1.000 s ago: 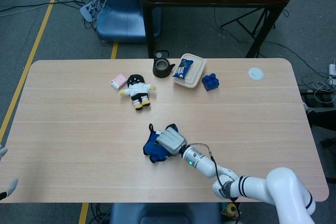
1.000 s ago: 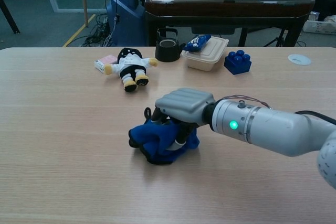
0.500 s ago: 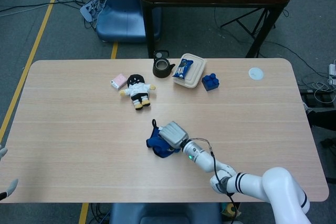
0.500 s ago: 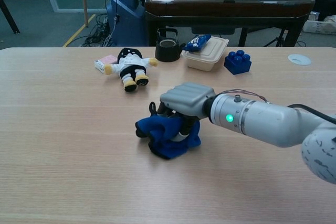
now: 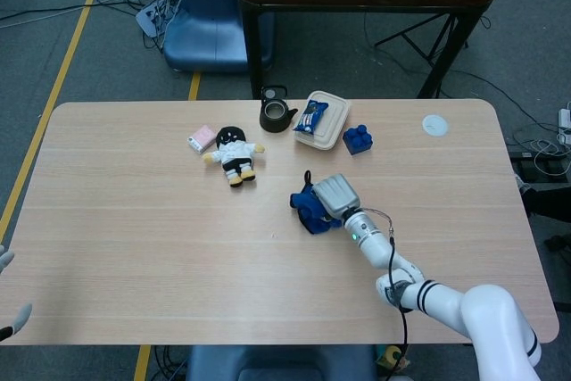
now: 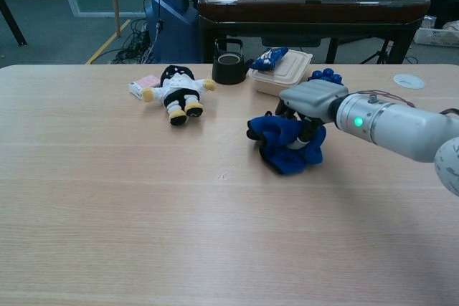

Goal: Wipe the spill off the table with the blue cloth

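The blue cloth (image 5: 309, 208) (image 6: 285, 145) lies bunched on the wooden table (image 5: 134, 238), right of centre and just in front of the food box. My right hand (image 5: 337, 195) (image 6: 309, 98) rests on top of the cloth with its fingers curled down into it, holding it. A tiny pale mark (image 5: 274, 236) (image 6: 223, 175) shows on the wood to the left of the cloth. Only the fingertips of my left hand (image 5: 7, 290) show, spread apart at the lower left edge of the head view, with nothing in them.
A doll (image 5: 234, 153) (image 6: 174, 91) and a pink packet (image 5: 202, 138) lie at the back left. A black teapot (image 5: 277, 114), a beige food box (image 5: 323, 124) with a blue snack packet, and a blue toy brick (image 5: 358, 139) stand behind the cloth. A white disc (image 5: 434, 125) lies far right.
My right hand has dragged the blue cloth across the table to the right and away from the near edge, ending close to the food box and toy brick.
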Available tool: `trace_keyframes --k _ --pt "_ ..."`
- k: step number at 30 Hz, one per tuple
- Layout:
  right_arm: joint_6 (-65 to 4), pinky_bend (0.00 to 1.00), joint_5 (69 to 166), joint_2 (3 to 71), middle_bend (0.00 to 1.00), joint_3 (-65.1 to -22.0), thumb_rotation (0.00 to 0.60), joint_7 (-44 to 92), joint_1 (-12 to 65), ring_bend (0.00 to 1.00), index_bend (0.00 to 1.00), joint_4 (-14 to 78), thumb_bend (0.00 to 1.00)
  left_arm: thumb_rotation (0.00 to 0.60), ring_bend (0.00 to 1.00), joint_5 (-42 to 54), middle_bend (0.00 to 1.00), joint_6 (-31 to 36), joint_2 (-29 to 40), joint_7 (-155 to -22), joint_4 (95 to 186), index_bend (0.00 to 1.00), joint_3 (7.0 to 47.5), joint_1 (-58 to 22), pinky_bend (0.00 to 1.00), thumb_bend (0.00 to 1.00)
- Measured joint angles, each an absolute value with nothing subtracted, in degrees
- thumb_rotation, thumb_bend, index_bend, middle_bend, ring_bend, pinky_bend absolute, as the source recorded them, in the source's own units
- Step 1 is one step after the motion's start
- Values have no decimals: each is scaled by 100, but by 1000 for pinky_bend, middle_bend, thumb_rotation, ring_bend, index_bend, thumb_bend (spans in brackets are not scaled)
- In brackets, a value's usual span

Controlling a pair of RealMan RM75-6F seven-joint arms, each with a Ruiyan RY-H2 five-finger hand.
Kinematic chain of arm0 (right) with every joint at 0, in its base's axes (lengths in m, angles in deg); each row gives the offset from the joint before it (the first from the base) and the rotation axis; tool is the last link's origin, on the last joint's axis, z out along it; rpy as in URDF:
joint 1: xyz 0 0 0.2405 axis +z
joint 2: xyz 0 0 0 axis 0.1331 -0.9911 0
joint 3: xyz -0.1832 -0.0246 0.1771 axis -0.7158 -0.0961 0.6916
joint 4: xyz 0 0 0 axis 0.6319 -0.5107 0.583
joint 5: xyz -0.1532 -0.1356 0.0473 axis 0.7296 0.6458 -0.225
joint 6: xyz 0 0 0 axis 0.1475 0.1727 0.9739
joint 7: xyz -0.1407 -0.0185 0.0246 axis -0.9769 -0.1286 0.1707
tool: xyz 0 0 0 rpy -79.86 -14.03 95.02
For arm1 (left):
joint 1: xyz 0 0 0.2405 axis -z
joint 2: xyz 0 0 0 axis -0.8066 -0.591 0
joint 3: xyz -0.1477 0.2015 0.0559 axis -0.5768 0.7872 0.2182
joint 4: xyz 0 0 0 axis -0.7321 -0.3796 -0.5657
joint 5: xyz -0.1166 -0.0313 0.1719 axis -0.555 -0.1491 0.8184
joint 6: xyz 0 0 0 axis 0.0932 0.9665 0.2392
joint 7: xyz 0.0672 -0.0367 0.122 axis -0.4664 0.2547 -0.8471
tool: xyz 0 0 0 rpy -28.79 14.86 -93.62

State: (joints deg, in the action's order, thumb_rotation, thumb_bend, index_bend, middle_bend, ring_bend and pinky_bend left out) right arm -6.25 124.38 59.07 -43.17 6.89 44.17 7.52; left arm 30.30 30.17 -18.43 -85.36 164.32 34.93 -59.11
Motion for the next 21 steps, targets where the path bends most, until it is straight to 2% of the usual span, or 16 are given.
trace_keyframes --k 7,14,21 --pt "-607 778 12433 6010 667 -4281 600 651 4515 610 802 975 543 600 42 3019 60 3046 -1857 -8518 16434 124 3495 -5935 68 246" --pt "-516 778 12591 6310 667 -4409 600 510 4705 610 802 1288 544 600 42 3007 60 3070 -1873 -8492 16437 124 3506 -5966 68 246" --pt "-501 778 12777 6316 667 -4504 600 660 4743 611 802 1825 543 600 42 3013 60 3052 -1866 -8508 16436 123 3504 -5956 68 246"
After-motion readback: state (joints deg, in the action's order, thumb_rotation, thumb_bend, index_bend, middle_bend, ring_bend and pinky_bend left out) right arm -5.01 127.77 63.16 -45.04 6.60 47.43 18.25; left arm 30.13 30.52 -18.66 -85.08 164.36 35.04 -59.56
